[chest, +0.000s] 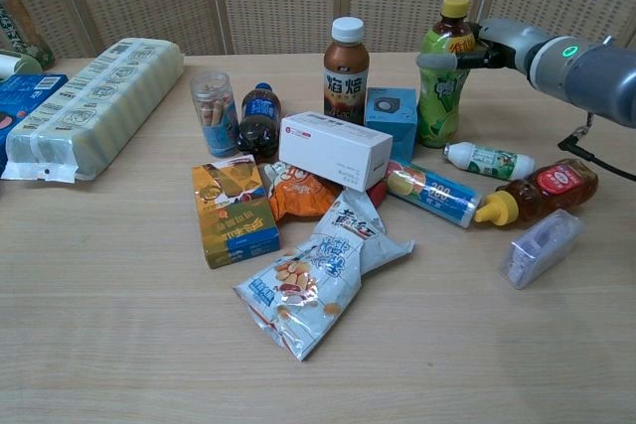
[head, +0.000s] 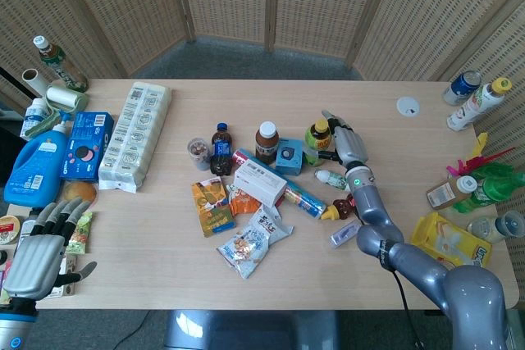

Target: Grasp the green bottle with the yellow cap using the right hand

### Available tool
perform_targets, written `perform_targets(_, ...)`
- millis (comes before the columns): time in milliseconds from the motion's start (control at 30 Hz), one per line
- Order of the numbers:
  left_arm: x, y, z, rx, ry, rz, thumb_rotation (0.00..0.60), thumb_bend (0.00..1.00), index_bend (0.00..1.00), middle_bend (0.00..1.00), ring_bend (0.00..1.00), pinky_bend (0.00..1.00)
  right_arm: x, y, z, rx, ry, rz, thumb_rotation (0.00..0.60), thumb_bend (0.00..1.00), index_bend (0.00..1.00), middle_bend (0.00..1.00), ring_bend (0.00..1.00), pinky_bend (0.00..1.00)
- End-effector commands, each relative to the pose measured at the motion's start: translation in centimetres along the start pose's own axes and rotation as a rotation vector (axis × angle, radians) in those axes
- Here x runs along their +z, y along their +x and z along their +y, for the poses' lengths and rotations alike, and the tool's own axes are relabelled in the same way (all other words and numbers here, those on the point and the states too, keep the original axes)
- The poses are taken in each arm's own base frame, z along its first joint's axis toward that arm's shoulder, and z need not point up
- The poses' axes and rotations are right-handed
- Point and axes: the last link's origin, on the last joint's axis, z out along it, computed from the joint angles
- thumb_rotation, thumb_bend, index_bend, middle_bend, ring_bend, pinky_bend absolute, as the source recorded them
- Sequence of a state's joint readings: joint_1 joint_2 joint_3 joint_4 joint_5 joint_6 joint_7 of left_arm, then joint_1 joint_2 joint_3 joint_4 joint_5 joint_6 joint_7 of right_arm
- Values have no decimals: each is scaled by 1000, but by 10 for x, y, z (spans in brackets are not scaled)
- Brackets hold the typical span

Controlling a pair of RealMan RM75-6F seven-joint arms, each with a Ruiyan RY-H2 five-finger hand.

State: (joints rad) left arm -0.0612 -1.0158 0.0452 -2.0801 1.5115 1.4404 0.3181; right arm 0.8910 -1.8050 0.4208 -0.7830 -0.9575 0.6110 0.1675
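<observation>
The green bottle with the yellow cap stands upright on the table behind the central pile. My right hand is at its shoulder, reaching in from the right. One finger lies across the bottle's front just below the cap, and the others sit behind and beside it, so the hand holds the bottle. The bottle's base rests on the tabletop. My left hand hovers at the table's near-left edge, fingers spread and holding nothing.
Close to the bottle are a blue box, a brown bottle with a white cap, a small white bottle lying down and an amber squeeze bottle. Snack packs and a white box fill the middle. More bottles stand far right.
</observation>
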Motion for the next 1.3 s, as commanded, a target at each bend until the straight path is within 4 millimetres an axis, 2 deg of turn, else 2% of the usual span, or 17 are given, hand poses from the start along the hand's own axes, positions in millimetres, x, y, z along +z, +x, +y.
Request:
perform_targets(33, -2, 1, -1, 0, 7, 4, 600, 221, 69, 22, 0, 0, 7, -4, -3, 25, -17, -7, 397, 0, 0, 55, 0, 185)
perform_targets(133, -4, 2, -2, 1, 15, 7, 600, 221, 70, 22, 0, 0, 12, -9, -4, 43, -30, 1, 466, 0, 8, 214, 24, 392)
perform_targets(167, -4, 2, -3, 2, 18, 7, 600, 221, 70, 22, 0, 0, 14, -10, -5, 53, -35, 4, 488, 0, 48, 283, 104, 468)
perform_targets(200, -5, 2, -3, 3, 20, 6, 600, 222, 70, 22, 0, 0, 16, -11, -6, 75, -40, 9, 497, 0, 77, 320, 151, 501)
perform_targets(300, -7, 2, -4, 4, 30, 7, 600, 221, 70, 21, 0, 0, 18, -11, -7, 125, -44, 44, 589, 4, 370, 651, 557, 742)
perform_targets(367, -8, 3, -5, 4, 35, 10, 600, 220, 70, 21, 0, 0, 17, -10, -5, 129, -40, 67, 600, 16, 495, 806, 722, 824)
perform_targets(433, -8, 2, -6, 3, 36, 10, 600, 222, 70, 21, 0, 0, 16, -7, -1, 147, -36, 99, 600, 25, 556, 868, 788, 860)
perform_targets(600, -4, -1, -3, 0, 17, 0, 600, 223, 70, 20, 0, 0, 8, 7, 8, 172, -10, 173, 600, 35, 602, 906, 859, 897)
perform_targets(867, 0, -6, 0, -11, -2, -12, 600, 222, 70, 21, 0, 0, -17, 37, 17, 241, 51, 278, 600, 34, 597, 912, 869, 896)
perform_targets(1100, 0, -9, 4, -25, -28, -19, 600, 221, 69, 20, 0, 0, -59, 79, 8, 295, 114, 347, 600, 35, 595, 912, 873, 896)
perform_targets(1300, -12, -9, 7, -34, -43, -9, 600, 221, 70, 20, 0, 0, -99, 121, -8, 316, 162, 402, 600, 32, 599, 911, 872, 896)
